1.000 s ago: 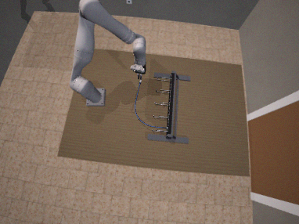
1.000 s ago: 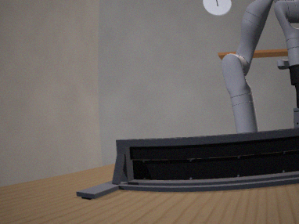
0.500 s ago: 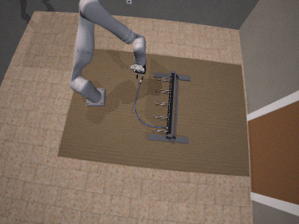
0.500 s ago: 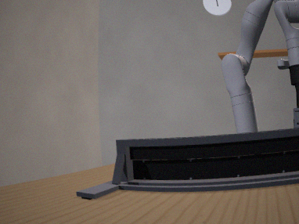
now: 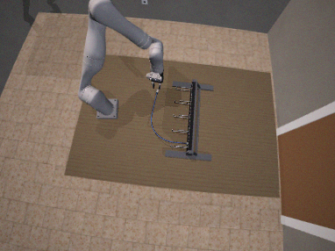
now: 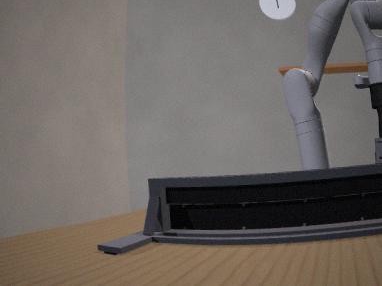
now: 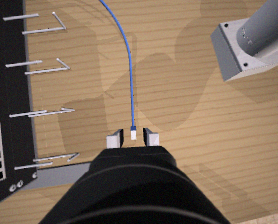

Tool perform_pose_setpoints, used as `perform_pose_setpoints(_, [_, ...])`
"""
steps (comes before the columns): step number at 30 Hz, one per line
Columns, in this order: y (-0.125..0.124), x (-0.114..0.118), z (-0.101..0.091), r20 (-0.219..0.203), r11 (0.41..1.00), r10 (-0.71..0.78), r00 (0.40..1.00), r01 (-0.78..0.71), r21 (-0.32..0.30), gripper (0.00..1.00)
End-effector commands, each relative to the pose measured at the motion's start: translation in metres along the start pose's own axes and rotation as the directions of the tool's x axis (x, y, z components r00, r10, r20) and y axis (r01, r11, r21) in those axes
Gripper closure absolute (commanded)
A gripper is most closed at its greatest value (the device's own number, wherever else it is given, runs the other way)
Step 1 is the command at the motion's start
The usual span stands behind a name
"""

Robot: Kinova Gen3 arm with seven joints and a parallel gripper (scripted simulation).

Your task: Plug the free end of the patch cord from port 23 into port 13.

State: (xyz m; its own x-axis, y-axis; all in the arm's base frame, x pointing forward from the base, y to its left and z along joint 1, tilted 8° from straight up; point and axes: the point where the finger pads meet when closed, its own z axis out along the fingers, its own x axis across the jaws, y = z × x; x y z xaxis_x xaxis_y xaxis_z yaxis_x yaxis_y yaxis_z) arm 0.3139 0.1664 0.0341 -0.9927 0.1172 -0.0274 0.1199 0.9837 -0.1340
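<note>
The hand (image 7: 133,137) hangs over the tabletop (image 7: 190,110) pointing down, its two fingers spread apart with a gap on either side of the white plug (image 7: 133,133). The plug sits in the space between the fingertips, and neither finger presses on it, so the hand grips nothing. Whether the plug rests on the wood or just above it cannot be told from the wrist view.

From the plug the blue patch cord (image 7: 129,60) runs straight ahead of the hand, then bends gently off to the left as it goes away. In the top view the same cord (image 5: 154,118) drops from under the hand (image 5: 155,86) in a long curve and reaches the far end of the rack (image 5: 192,119), where its other end is plugged in.

To the left of the hand stands the rack's dark panel (image 7: 12,95), with thin grey cable hooks (image 7: 42,112) sticking out toward the cord; they lie apart from it. The port numbers are too small to read.

Ahead and to the right, well apart from the cord, the arm's grey base plate (image 7: 235,47) is bolted on the tabletop.
</note>
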Motion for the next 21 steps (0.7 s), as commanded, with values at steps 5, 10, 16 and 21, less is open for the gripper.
perform_pose_setpoints(5, [0.0,0.0,0.0,0.001,1.0,0.0,1.0,0.0,-0.001,0.27])
perform_pose_setpoints(10, [0.0,0.0,0.003,0.001,1.0,0.0,1.0,0.0,-0.001,0.27])
perform_pose_setpoints(16, [0.0,0.0,0.009,0.001,1.0,0.0,1.0,0.0,-0.001,0.27])
perform_pose_setpoints(21, [0.0,0.0,0.013,0.001,1.0,0.0,1.0,0.0,-0.001,0.27])
